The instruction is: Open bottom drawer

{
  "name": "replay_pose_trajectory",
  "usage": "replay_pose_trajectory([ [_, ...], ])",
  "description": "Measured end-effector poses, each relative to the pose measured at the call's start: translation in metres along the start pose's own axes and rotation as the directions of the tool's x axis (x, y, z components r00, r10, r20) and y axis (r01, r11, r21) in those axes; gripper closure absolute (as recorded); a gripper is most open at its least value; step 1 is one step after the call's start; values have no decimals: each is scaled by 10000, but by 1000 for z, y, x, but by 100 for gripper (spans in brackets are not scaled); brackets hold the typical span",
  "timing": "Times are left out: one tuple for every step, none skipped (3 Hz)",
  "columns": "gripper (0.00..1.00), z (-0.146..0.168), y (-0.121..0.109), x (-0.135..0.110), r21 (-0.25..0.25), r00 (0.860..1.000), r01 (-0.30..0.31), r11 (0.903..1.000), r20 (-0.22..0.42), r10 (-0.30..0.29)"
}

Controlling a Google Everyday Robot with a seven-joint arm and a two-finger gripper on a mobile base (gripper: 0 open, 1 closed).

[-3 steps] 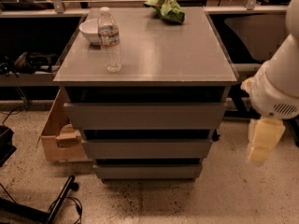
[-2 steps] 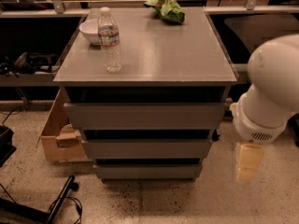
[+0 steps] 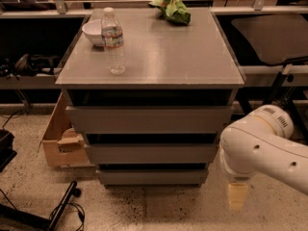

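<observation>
A grey cabinet stands in the middle of the camera view with three handle-less drawer fronts. The bottom drawer is the lowest and shortest front, just above the floor, and it looks closed, set back under the middle drawer. My white arm reaches in from the lower right. The yellowish gripper hangs downward below it, just right of the bottom drawer's right end and a little lower than its front. It is not touching the drawer and holds nothing that I can see.
On the cabinet top are a water bottle, a white bowl and a green bag. A cardboard box sits against the cabinet's left side. Black cables and a stand lie on the speckled floor at lower left.
My arm has swung down and to the left. The gripper has dropped from beside the middle drawer to floor level near the bottom drawer's right end. The drawers have not moved.
</observation>
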State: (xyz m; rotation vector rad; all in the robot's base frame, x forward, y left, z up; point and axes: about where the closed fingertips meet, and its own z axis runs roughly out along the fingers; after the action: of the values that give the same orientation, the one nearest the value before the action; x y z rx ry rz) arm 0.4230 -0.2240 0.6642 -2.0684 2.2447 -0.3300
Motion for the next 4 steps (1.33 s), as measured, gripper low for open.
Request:
replay_pose_trajectory([
  [0, 40, 4, -10, -1066, 9998, 138, 9942, 183, -119],
  [0, 47, 10, -9, -1362, 9998, 157, 9906, 119, -142],
  [0, 76, 17, -29, -1611, 9993, 171, 9868, 364, -114],
  [0, 136, 28, -63, -1863, 9969, 206, 9823, 780, -62],
])
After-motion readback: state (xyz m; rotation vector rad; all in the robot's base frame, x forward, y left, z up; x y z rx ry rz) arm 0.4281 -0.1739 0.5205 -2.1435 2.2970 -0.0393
